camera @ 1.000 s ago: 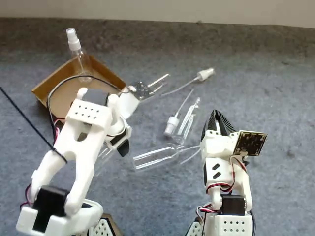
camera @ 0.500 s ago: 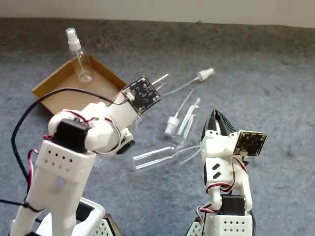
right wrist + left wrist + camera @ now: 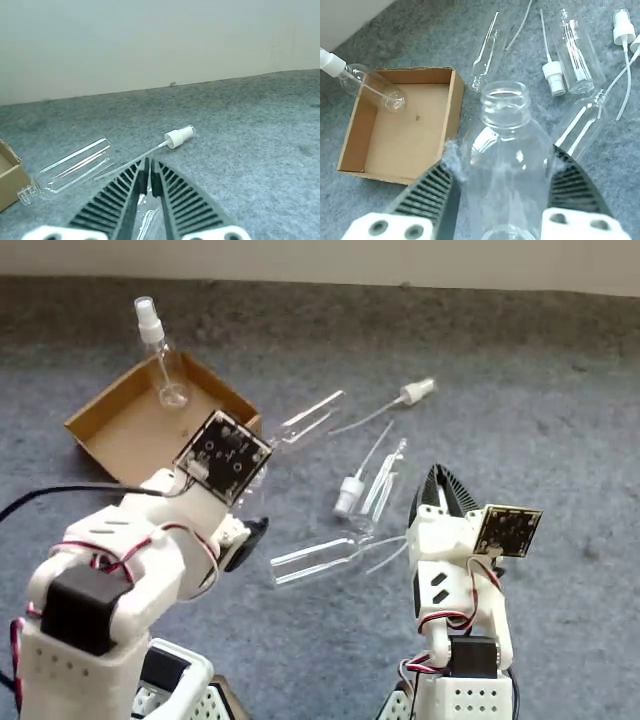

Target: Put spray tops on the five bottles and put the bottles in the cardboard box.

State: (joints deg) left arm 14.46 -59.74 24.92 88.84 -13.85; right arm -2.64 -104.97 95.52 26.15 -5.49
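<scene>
My left gripper (image 3: pixel 505 160) is shut on a clear, open-necked bottle (image 3: pixel 506 135), held near the cardboard box (image 3: pixel 451 107). From above, that arm's wrist (image 3: pixel 222 455) sits at the box's (image 3: pixel 105 430) near corner. A bottle with a spray top (image 3: pixel 160 355) leans inside the box. Three uncapped bottles lie on the carpet (image 3: pixel 310 415) (image 3: pixel 385 475) (image 3: pixel 315 558). Four loose spray tops lie among them (image 3: pixel 415 392) (image 3: pixel 350 495). My right gripper (image 3: pixel 440 490) (image 3: pixel 148 175) is shut and empty, just short of the bottles.
Grey carpet covers the work area, with a pale wall (image 3: pixel 150 40) along its far side. The carpet to the right of the right arm (image 3: pixel 560 470) is bare. The loose bottles and tops cluster between the two arms.
The left arm has lifted its gripper higher and turned it. The right arm and the loose parts have not moved.
</scene>
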